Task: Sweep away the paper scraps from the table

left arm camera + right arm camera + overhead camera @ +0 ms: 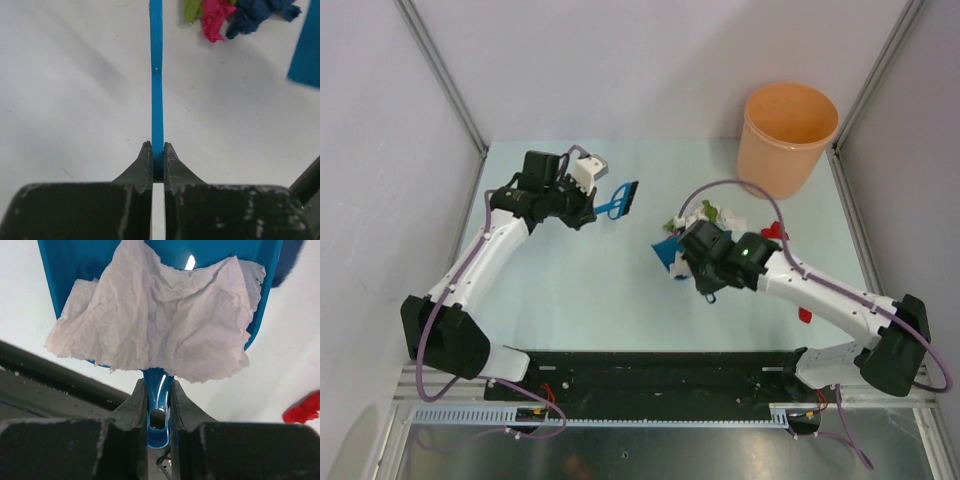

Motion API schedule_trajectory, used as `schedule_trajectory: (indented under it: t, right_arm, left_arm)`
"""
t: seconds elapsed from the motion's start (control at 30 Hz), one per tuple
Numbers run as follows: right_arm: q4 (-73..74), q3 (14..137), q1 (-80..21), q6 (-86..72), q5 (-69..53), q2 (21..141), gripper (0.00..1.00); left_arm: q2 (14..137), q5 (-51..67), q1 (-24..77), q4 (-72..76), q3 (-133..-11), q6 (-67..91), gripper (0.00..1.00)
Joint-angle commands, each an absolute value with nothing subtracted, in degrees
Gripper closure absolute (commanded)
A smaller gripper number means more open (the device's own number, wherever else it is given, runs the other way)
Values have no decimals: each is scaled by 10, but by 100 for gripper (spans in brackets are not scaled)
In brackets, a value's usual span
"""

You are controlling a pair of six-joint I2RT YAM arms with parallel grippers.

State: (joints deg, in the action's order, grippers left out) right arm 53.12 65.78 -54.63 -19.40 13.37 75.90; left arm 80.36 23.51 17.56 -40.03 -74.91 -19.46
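I see left tool [158, 152] clenched on thin blue plastic brush [157, 75] handle | right tool [158, 400] grasping blue plastic dustpan [75, 260] | crumpled white paper scrap [160, 320] inside, upper frame

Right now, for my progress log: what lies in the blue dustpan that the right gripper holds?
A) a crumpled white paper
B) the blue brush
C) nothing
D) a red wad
A: in the right wrist view a crumpled white paper covers the pan of the blue dustpan, whose handle the right gripper clamps.
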Motion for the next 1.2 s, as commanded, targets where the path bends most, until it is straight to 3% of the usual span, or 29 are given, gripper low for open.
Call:
schedule_trajectory:
  t: [0.0,0.4,0.6,0.73,0.83,1.0,1.17]
  right_arm:
    - [588,739,-474,-132,123,751,100]
    - [620,1061,-217,15,129,904,100]
    - [571,1242,-123,114,219,1029,100]
    - [473,1296,-98,285,296,1084,100]
    - [366,1267,-84,389,347,1092,100]
    - [153,1202,-69,703,451,1110,100]
    - [-83,1020,-52,983,434,1071,100]
  left_arm:
    - [778,228,147,-398,-760,-181,100]
    - [768,217,137,-398,-729,-190,100]
    - [780,237,138,-397,-715,-189,100]
    - [784,233,138,-396,-706,-195,100]
    - [786,231,138,-395,-703,-197,100]
    - [793,234,138,-394,-707,-199,100]
    - [798,234,139,-393,-706,-205,100]
